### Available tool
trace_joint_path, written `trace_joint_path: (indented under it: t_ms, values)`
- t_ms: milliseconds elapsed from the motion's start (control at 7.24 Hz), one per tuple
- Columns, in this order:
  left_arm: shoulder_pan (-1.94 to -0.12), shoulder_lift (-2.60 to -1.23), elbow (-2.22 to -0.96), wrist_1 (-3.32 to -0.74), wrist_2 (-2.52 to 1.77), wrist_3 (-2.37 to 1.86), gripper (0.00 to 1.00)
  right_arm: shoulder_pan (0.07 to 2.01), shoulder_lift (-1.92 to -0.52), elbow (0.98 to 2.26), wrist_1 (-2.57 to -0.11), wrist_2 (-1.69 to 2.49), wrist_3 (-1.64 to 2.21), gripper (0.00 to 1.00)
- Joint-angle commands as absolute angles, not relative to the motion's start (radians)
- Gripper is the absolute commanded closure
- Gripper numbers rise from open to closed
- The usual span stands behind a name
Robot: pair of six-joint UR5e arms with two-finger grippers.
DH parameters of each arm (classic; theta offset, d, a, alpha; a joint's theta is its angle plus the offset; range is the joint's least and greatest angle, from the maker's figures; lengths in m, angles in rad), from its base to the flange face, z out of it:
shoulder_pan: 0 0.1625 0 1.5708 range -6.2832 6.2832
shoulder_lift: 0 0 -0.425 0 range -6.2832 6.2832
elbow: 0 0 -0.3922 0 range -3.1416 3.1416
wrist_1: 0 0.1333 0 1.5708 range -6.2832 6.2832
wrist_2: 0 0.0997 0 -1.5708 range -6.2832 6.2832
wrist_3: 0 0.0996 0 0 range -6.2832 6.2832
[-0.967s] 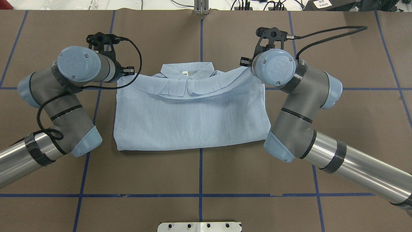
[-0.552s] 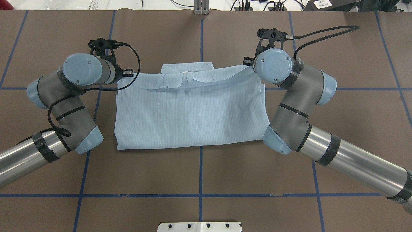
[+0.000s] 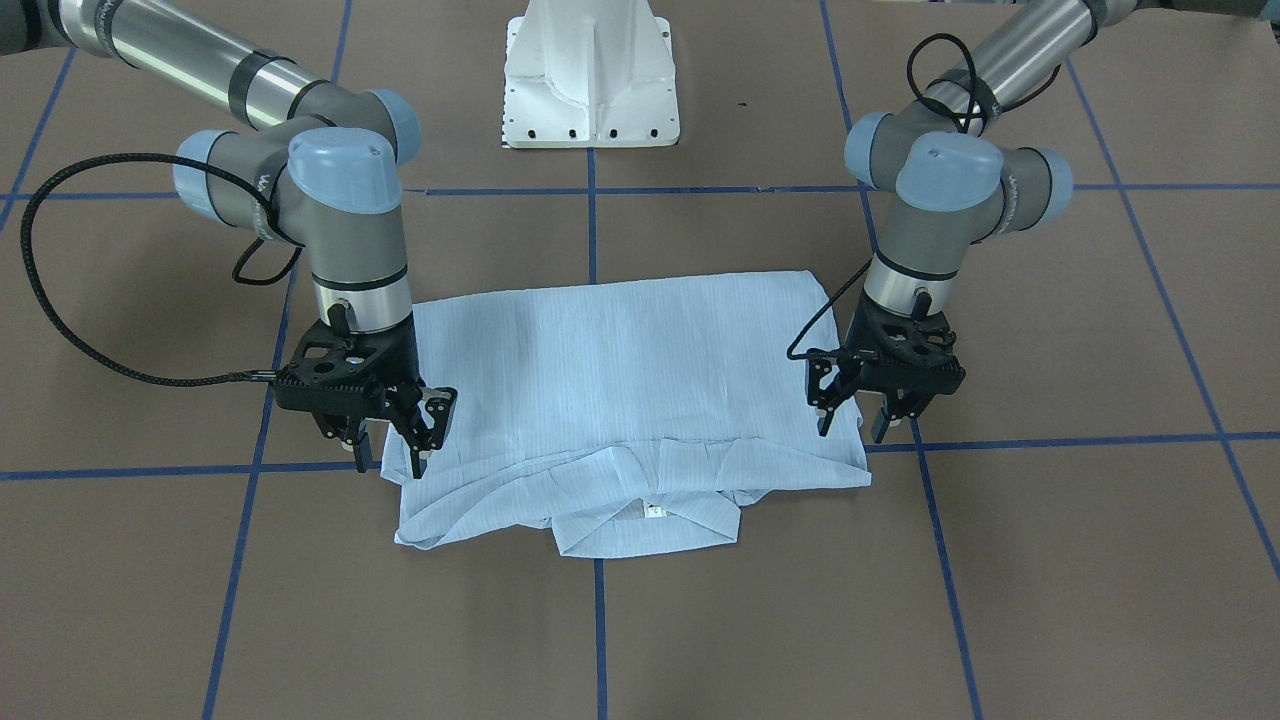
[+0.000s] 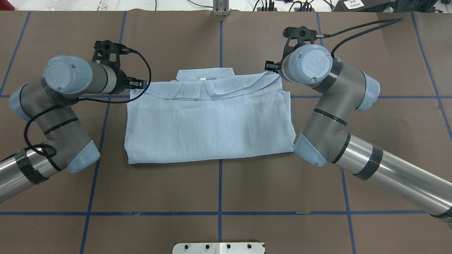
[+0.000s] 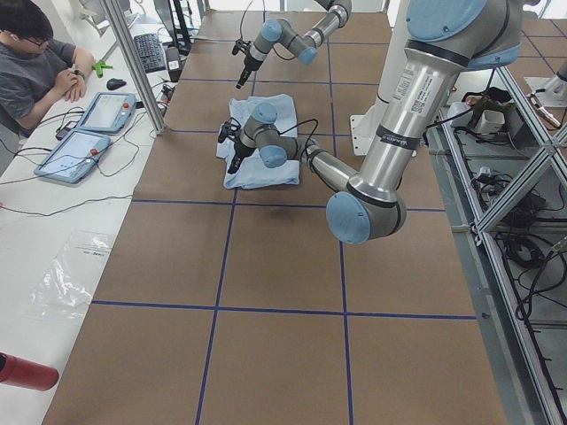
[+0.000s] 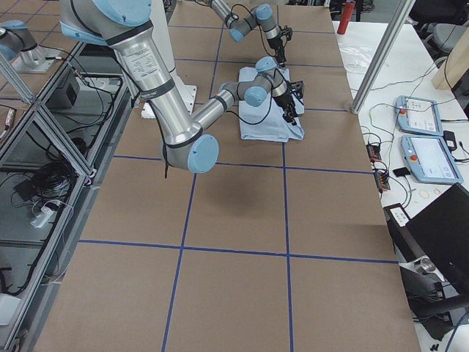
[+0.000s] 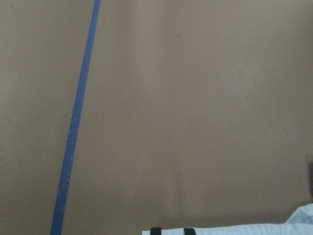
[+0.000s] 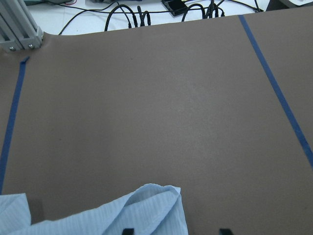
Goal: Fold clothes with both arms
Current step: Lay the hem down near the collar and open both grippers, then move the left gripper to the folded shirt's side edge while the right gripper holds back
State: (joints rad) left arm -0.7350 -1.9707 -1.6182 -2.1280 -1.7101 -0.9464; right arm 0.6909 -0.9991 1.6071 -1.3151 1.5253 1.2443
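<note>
At shirt point(image 3: 620, 370) shoulder corners: left pincer point(image 3: 851, 430), right pincer point(image 3: 390, 464) point down, jaws apart

I see a brown table point(image 4: 159, 187) gridded with blue tape point(image 4: 176, 213). The folded shirt point(image 4: 208, 127) lies flat on it, and a white base point(image 3: 590, 80) stands at one edge.

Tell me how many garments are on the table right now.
1. The pale blue shirt lies folded at the middle of the table, between the left gripper and the right gripper. Anything tucked beneath it would be hidden.
</note>
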Motion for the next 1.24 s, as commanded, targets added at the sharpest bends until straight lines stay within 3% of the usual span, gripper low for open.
trace_joint_path:
  t_ms: [0, 414, 829, 1105]
  values:
    - [-0.686, -1.86, -1.76, -2.134, -1.749, -1.048, 0.0, 0.696, -1.078, 1.715, -1.321, 1.552, 1.223, 0.0]
    - [-0.473, -1.721, -1.842, -2.201, -1.639, -1.23, 0.03, 0.693, -1.078, 1.717, -1.319, 1.551, 1.223, 0.0]
    - [-0.428, -1.72, -1.824, -2.2, -1.615, -1.258, 0.24, 0.693, -1.08, 1.717, -1.318, 1.551, 1.223, 0.0]
    - [-0.423, -1.72, -1.83, -2.2, -1.617, -1.258, 0.5, 0.693, -1.08, 1.715, -1.318, 1.551, 1.223, 0.0]
